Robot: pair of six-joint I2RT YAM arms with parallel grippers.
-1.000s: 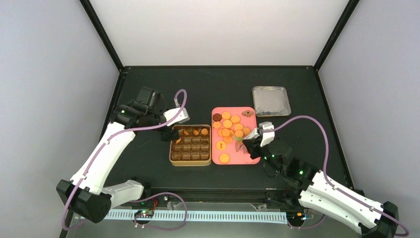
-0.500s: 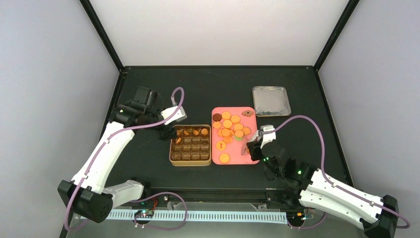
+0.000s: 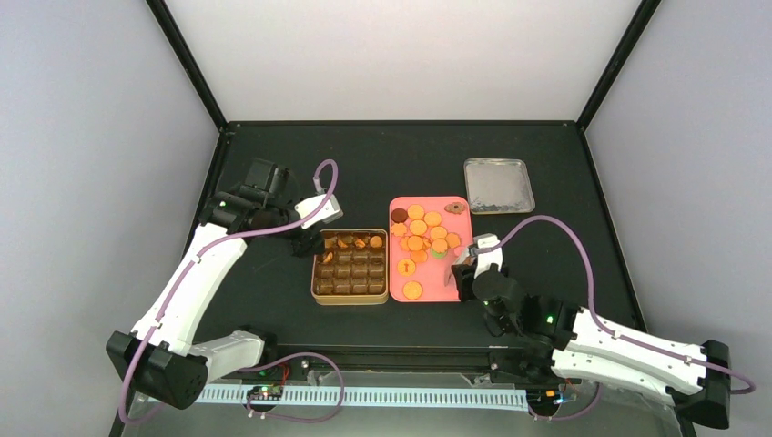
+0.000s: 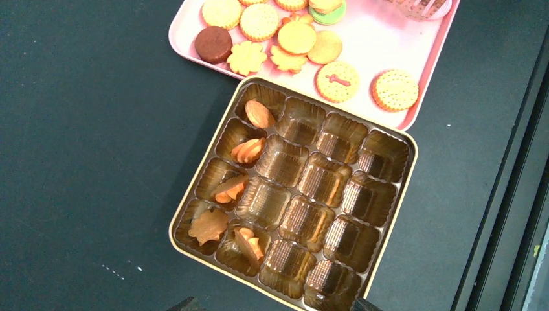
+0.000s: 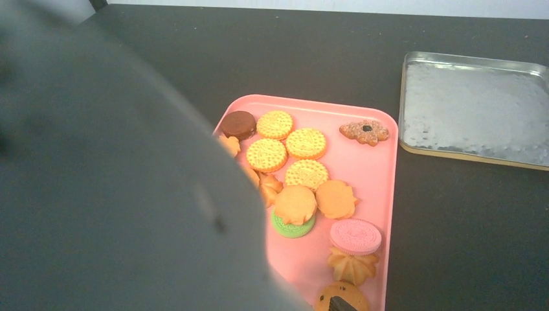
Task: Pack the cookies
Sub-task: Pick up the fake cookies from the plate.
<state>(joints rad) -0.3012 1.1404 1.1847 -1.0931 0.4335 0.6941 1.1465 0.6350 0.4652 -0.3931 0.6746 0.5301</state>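
Observation:
Several cookies (image 3: pixel 419 232) lie on a pink tray (image 3: pixel 437 287), mostly round orange ones (image 4: pixel 298 37), plus a pink one (image 5: pixel 355 236) and a dark brown one (image 5: pixel 239 123). Left of the tray stands a gold tin (image 3: pixel 314 296) of brown compartments, with several orange cookies (image 4: pixel 249 150) along one side. My left gripper (image 3: pixel 305 244) hovers by the tin's far left corner, open and empty (image 4: pixel 275 306). My right gripper (image 3: pixel 460 264) is over the tray's right edge, open. One dark fingertip (image 5: pixel 340 303) rests above a chip cookie (image 5: pixel 327 298). A blurred grey mass hides the left half of the right wrist view.
A shallow silver lid (image 3: pixel 498 186) lies on the black table behind and right of the tray (image 5: pixel 472 110). A brown flower cookie (image 5: pixel 366 131) sits alone at the tray's far right corner. The table's dark raised edge runs beside the tin (image 4: pixel 511 194).
My right gripper has shifted slightly toward the front, still at the tray's right edge, and its arm has swung lower. My left gripper has drawn slightly back and left off the tin's corner.

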